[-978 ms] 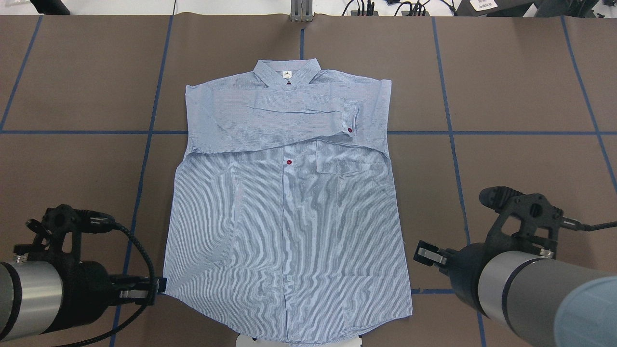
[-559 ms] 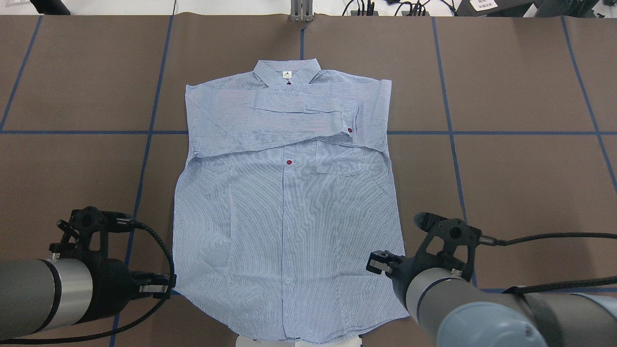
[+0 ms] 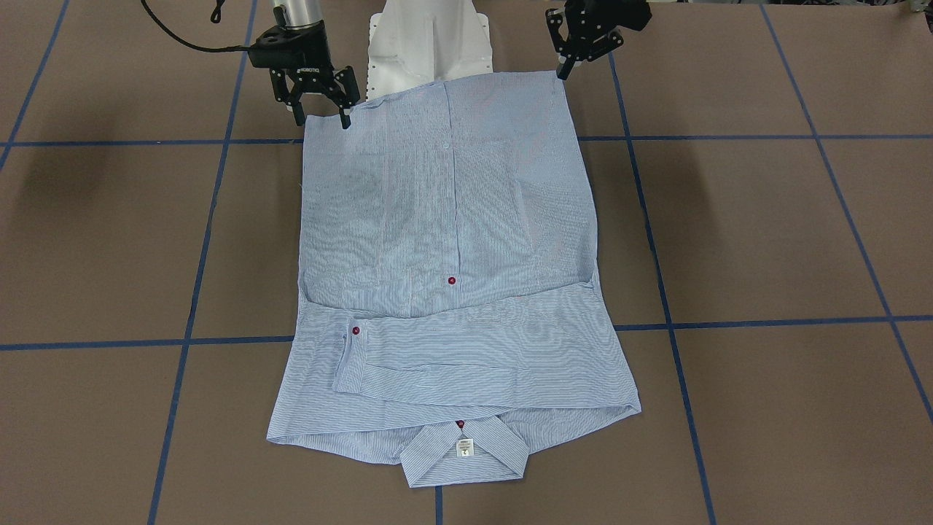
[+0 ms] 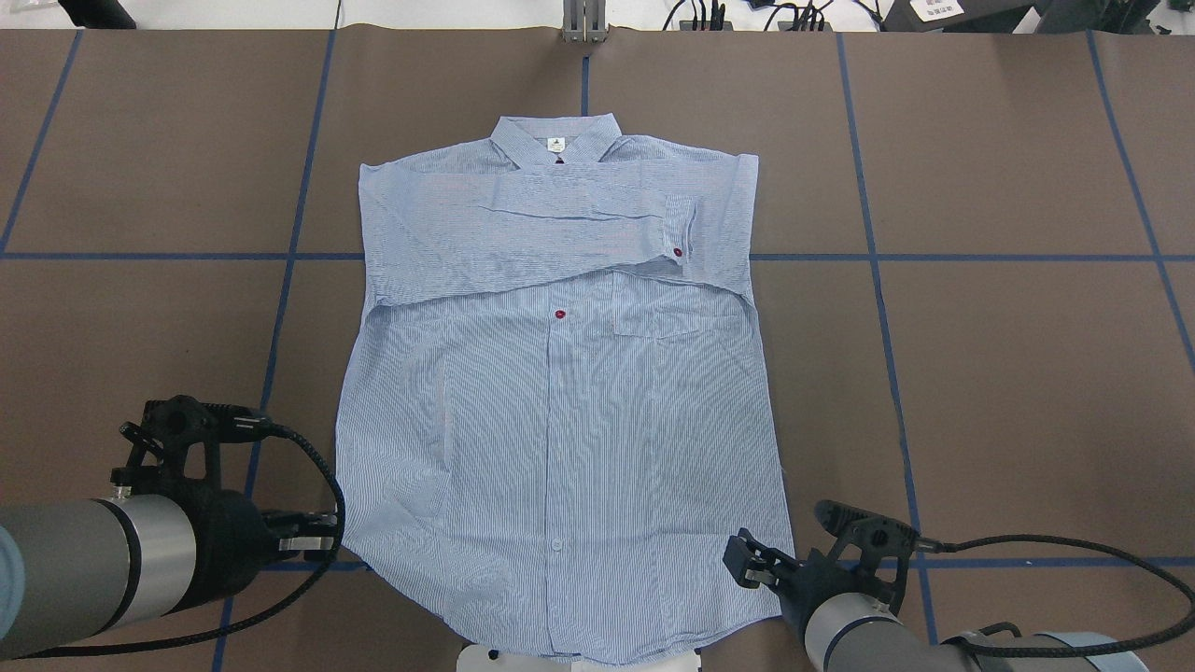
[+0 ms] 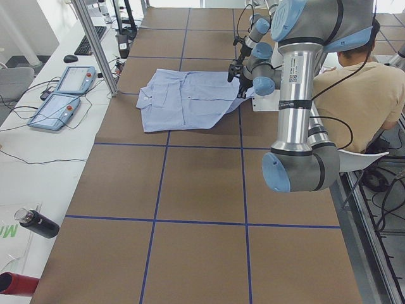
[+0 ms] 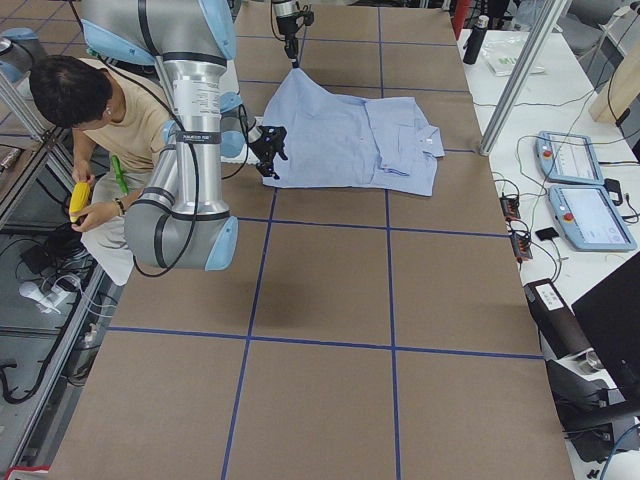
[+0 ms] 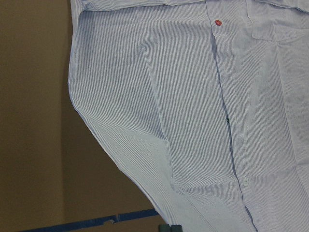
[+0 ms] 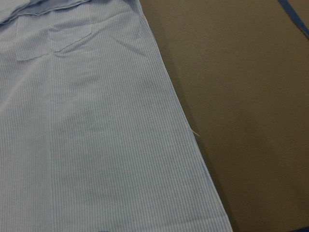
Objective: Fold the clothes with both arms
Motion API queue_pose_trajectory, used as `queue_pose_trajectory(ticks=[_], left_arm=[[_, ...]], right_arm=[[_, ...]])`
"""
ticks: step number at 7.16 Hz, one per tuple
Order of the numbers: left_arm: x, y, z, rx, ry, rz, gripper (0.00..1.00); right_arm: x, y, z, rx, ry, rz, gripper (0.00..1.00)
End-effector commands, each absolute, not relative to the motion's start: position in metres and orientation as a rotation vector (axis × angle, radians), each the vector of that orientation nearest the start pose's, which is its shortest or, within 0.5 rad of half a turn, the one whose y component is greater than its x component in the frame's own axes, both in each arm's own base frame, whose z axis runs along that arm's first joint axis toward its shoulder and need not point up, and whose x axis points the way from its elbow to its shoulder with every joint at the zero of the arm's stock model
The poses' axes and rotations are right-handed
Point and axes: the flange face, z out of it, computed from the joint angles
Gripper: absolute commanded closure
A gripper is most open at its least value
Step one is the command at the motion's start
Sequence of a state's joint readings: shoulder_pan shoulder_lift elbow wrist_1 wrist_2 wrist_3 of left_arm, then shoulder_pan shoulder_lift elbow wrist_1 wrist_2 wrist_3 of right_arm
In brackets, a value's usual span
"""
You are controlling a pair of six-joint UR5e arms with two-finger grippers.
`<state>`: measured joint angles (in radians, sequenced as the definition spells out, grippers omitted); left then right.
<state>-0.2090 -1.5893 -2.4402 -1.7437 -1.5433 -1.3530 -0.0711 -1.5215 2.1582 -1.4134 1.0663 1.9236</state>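
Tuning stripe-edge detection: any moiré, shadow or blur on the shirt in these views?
Front-facing view: wavy moiré bands across the shirt, soft dark shadow patch on the table. Overhead view: fainter moiré, even light, no glare. Left wrist view: stripes crisp, mild crease shadows. Right wrist view: stripes resolved, no glare. Side views: shirt too small to resolve stripes.

A matte brown table covering point(image 4: 1008, 373) spans the work surface, divided into large rectangles by blue tape lines point(image 4: 980, 257). Along one end runs a white bench point(image 5: 44, 190) carrying two grey-blue touchscreen pendants point(image 5: 74, 79) side by side, a black keyboard point(image 5: 88, 39), a black bottle point(image 5: 37, 223) and a red bottle point(image 5: 16, 283), both standing upright. A slanting aluminium post point(image 5: 93, 44) rises at the bench's edge. A person in a tan shirt point(image 5: 348, 88) sits beside the table. The light is even and soft.
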Motion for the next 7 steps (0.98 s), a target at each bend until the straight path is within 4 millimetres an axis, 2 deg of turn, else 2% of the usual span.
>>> queue_pose_trajectory(ticks=[1,5,7], left_arm=[[0.358,-0.214,0.248,0.265,1.018,-0.011,1.0],[0.36,-0.213,0.248,0.279,1.013,-0.014,1.0],[0.359,-0.214,0.248,0.28,1.013,-0.015,1.0]], right_arm=[[-0.481,-0.12,0.37,0.306,-0.853,0.483,0.23],[-0.484,-0.099,0.375,0.314,-0.857,0.464,0.34],[-0.495,-0.09,0.386,0.323,-0.845,0.463,0.37]])
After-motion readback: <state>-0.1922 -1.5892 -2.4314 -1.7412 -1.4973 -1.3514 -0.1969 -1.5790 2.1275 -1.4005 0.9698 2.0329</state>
